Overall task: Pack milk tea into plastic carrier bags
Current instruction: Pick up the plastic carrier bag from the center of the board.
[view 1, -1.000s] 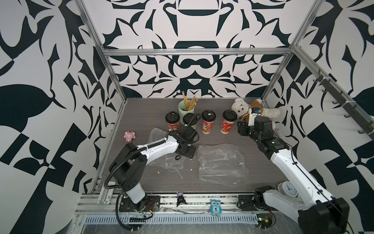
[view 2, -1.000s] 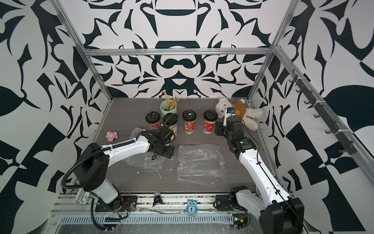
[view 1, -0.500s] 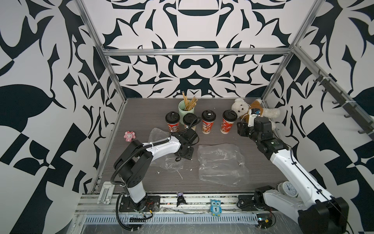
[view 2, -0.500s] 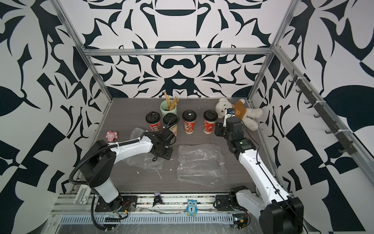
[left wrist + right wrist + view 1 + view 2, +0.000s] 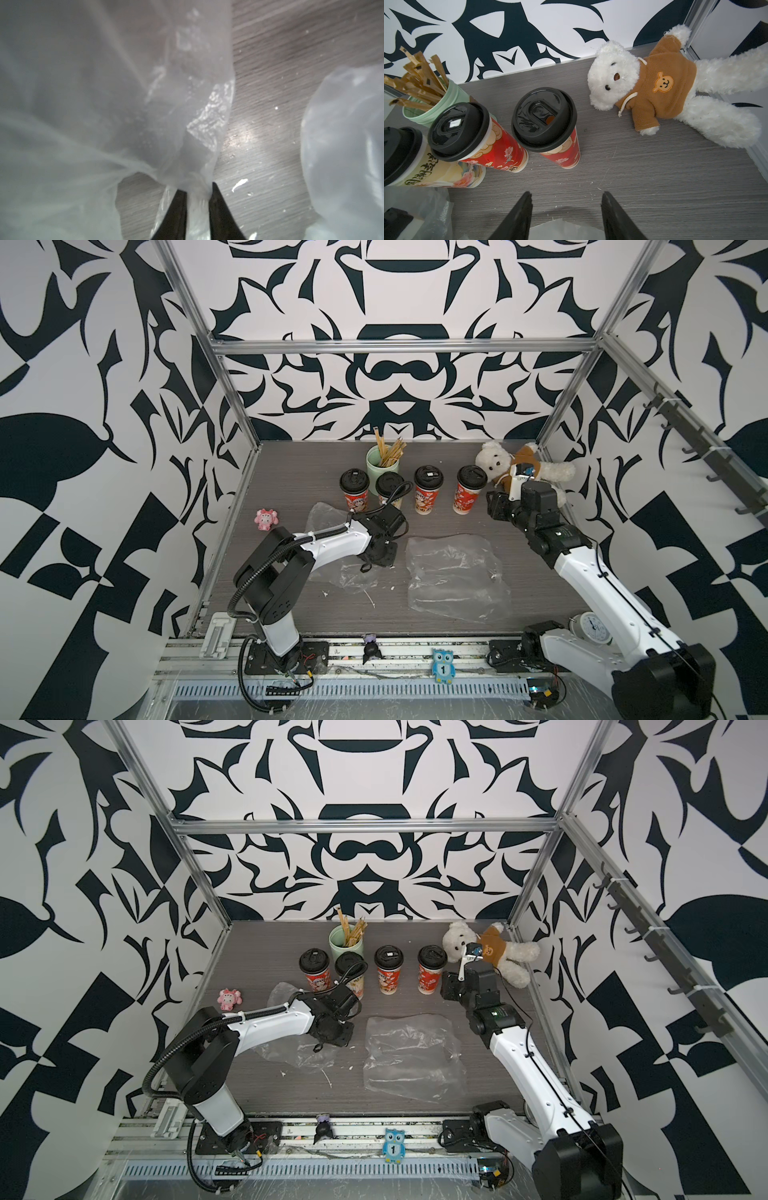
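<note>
Bright even light, soft shadows, left wrist view blurred, glare patch on table

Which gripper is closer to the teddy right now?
Right. The right gripper hangs open just in front of the teddy; the left gripper is across the table, fingers shut on a bag.

1. I see a robotics lab test cell.
2. Aluminium frame bars hold black-and-white patterned wall panels around my grey wood-grain counter.
3. My left arm and right arm are bolted to a slotted metal rail in front.
</note>
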`<state>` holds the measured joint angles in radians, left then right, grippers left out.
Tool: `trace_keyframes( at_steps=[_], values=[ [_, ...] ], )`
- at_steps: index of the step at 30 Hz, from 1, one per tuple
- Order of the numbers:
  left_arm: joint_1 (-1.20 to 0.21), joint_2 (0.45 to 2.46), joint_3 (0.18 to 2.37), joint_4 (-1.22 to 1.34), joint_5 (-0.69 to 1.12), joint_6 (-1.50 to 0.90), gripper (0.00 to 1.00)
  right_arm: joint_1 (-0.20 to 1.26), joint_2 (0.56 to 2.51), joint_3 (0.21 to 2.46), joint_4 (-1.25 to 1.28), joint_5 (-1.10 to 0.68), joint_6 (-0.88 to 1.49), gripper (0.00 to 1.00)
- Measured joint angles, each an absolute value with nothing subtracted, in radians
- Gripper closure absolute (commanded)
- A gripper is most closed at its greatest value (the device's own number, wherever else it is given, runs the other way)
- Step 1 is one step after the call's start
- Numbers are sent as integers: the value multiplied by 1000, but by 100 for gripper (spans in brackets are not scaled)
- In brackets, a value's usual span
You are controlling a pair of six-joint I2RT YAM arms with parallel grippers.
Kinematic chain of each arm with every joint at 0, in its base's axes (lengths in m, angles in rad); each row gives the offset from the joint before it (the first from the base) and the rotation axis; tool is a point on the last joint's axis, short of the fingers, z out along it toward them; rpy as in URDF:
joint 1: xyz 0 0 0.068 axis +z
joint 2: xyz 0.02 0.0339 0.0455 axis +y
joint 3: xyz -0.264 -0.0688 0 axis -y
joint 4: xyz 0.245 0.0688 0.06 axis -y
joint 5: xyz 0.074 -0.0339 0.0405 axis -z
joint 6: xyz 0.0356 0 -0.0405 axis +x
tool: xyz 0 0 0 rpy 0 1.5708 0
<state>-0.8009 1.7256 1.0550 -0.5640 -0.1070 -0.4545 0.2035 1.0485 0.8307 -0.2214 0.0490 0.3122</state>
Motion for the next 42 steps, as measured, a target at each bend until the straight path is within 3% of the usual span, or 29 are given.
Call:
trace_keyframes(
  at_steps=[3,11,23,30,33,42],
  values=[
    [-801,1726,1055,-562,-106,-454,100,204,1048,831,-220,46,313,44],
    [-801,1686,1063,-585,-74,-465,100,204,1048,831,-224,33,313,44],
    [-801,1467,1103,-629,21,-480,99,207,1085,930,-300,-53,307,44],
    [-801,1463,1099,-625,42,-495,93,222,1094,938,-318,-72,305,44],
    [-801,1468,1083,-612,51,-509,100,224,1094,938,-324,-75,305,44],
    [-801,1479,1066,-572,72,-542,100,233,1097,944,-342,-75,299,44]
  ],
)
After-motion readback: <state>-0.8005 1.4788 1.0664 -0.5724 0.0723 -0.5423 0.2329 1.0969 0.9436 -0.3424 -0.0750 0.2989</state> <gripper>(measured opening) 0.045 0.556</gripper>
